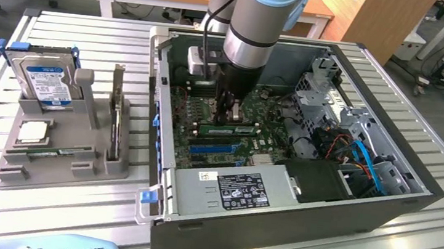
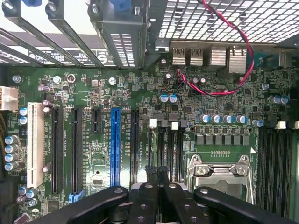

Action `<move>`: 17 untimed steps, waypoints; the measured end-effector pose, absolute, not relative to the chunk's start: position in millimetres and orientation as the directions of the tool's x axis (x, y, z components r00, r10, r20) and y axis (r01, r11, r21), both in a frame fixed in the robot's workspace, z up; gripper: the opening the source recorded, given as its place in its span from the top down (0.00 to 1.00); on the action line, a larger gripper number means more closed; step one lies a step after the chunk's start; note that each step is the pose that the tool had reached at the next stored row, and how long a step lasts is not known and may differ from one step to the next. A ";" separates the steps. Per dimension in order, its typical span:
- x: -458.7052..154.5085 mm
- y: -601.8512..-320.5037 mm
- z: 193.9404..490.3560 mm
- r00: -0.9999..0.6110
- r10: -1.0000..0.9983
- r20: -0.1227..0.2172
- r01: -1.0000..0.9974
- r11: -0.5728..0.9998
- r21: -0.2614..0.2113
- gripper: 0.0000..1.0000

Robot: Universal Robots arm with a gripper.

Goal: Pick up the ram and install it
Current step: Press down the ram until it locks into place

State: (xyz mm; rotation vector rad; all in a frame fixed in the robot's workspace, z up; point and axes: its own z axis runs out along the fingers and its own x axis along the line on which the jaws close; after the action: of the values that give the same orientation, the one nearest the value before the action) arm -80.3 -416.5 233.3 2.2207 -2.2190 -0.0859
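Note:
The ram [image 1: 242,130], a slim green stick with dark chips, stands on edge on the motherboard inside the open computer case [image 1: 277,229]. My gripper [image 1: 229,118] points straight down at its middle, and the fingertips reach the stick's upper edge. In the wrist view my gripper [image 2: 156,170] is shut, both fingers [image 2: 142,196] pressed together over the row of black memory slots [image 2: 172,154]. The fingers hide the stick there. They do not pinch it; whether they rest on it I cannot tell.
On the exterior view's left, a grey holder [image 1: 60,169] carries a hard drive with a blue label [image 1: 45,78], a square silver processor [image 1: 33,132] and another green stick [image 1: 58,152]. Around the gripper are the power supply [image 1: 232,190], drive cage [image 1: 324,92], cables, processor socket [image 2: 219,172] and blue slot [image 2: 115,144].

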 end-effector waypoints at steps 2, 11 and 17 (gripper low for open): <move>-80.2 -416.4 232.5 0.000 -0.999 -0.038 -0.999 -0.002 0.039 0.90; -80.2 -416.5 230.4 0.000 -0.999 -0.038 -0.999 -0.002 0.039 0.90; -80.3 -416.5 228.9 0.000 -0.999 -0.038 -0.999 -0.002 0.039 0.90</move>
State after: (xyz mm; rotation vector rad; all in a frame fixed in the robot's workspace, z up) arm -80.3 -416.5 228.9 2.2208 -2.2190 -0.0859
